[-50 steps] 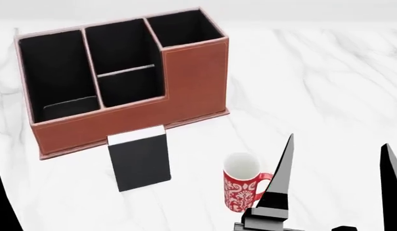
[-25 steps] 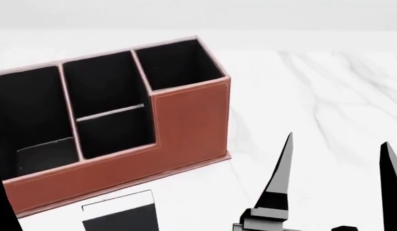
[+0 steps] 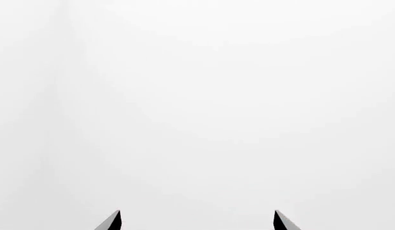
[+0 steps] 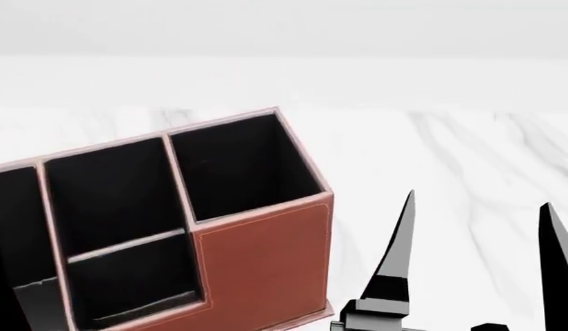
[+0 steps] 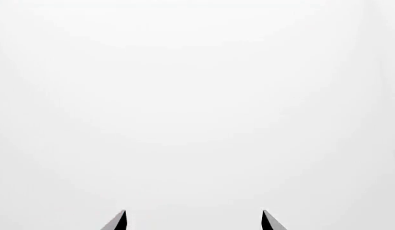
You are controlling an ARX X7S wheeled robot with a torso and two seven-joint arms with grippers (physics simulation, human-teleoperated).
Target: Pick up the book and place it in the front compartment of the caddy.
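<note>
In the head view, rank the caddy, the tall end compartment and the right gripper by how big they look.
1. Caddy, partly cut off by the frame.
2. Tall end compartment.
3. Right gripper, though it is nearer the camera and also cut off, so its rank against the compartment is unsure.

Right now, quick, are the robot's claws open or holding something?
Left claw: open, holding nothing.
Right claw: open, holding nothing.

The caddy (image 4: 174, 227) stands left of the right gripper (image 4: 482, 207).
</note>
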